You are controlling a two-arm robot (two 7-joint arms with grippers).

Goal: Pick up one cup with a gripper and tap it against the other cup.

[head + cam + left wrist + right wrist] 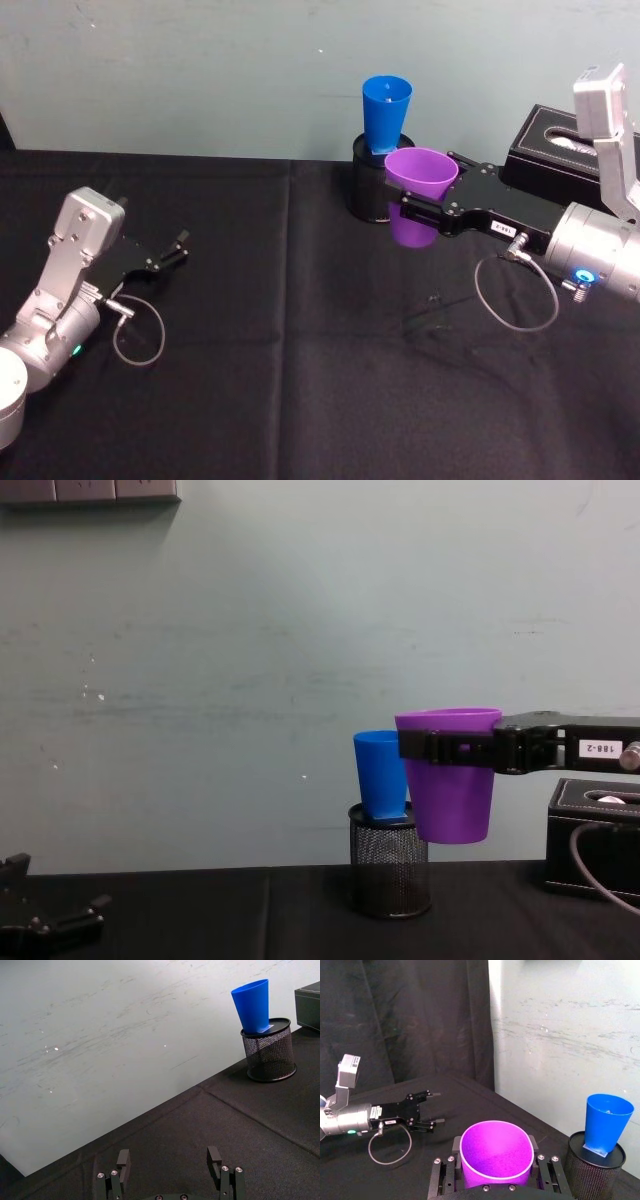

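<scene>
Purple cup (pixel 420 175) (pixel 495 1155) (pixel 450 780) upright in the air, clear of the black cloth (pixel 300 350), level with the top of the black mesh pen holder (pixel 365 185) (pixel 388 875). Just to the right of that holder and a little nearer the robot. Pinched between the flat black fingers of the right gripper (pixel 425 190) (pixel 495 1180) (pixel 420 745), one finger pressed on each side of the wall below the rim. Gripper reaching in level from the right of the holder, white label on its side, blue light ring on the silver arm behind it.

Blue cup (pixel 386 110) (pixel 252 1005) (pixel 606 1120) (pixel 380 775) standing on the pen holder, base down on its flat closed top, leaning slightly, all of its height above the holder's top. Very close to the purple cup; from the right wrist view a gap between the two, from the chest view overlapping, so contact impossible to tell.

Black box (pixel 560 150) (pixel 595 830) on the cloth to the right of the holder, against the wall, beyond the right arm.

Left gripper (pixel 178 248) (pixel 168 1160) (pixel 437 1107) well to the left of the holder and nearer the robot, low over the cloth, fingers spread with nothing between them.
</scene>
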